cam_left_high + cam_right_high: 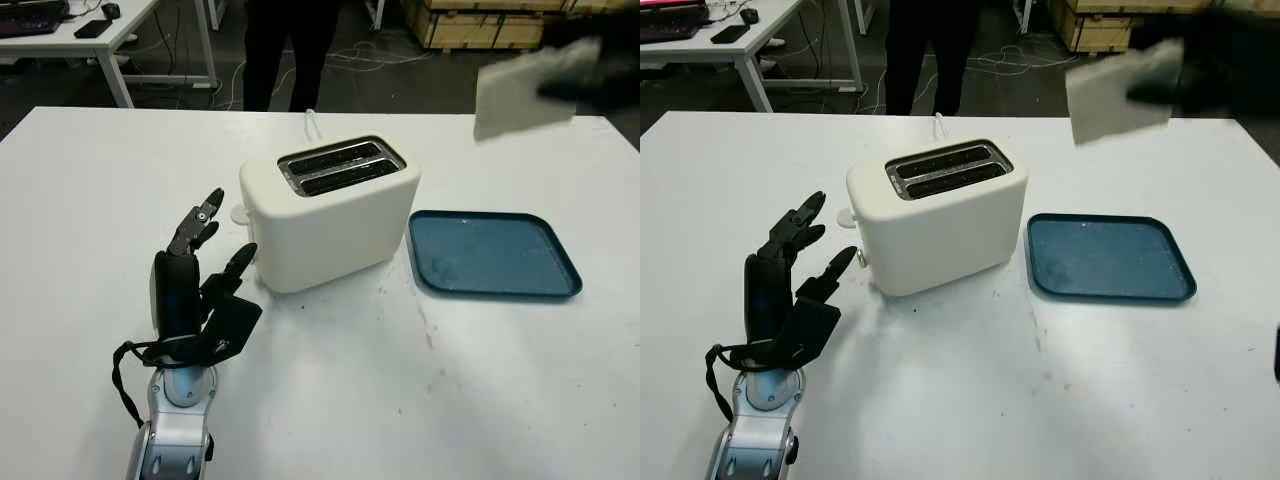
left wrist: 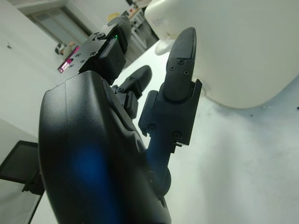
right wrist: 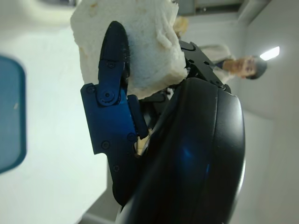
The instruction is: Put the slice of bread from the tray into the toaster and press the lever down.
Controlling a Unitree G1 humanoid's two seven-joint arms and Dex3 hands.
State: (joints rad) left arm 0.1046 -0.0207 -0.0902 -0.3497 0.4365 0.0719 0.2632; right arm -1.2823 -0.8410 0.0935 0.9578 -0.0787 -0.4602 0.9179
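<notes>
One slice of bread (image 1: 520,95), soft and easily crushed, is pinched near its edge by the right hand (image 1: 590,75), upper right above the tray (image 1: 494,254); left hand (image 1: 200,290) open beside the toaster (image 1: 330,215).

Bread lifted off the tray, toaster waiting with both slots bare.

The white bread (image 1: 520,90) is held up in the air by the right robot hand (image 1: 590,75), above and beyond the tray's far edge, to the right of the toaster. The cream toaster (image 1: 330,210) stands upright mid-bench, its two dark slots facing up. The dark blue tray (image 1: 495,255) lies flat just beside the toaster's right side.
</notes>
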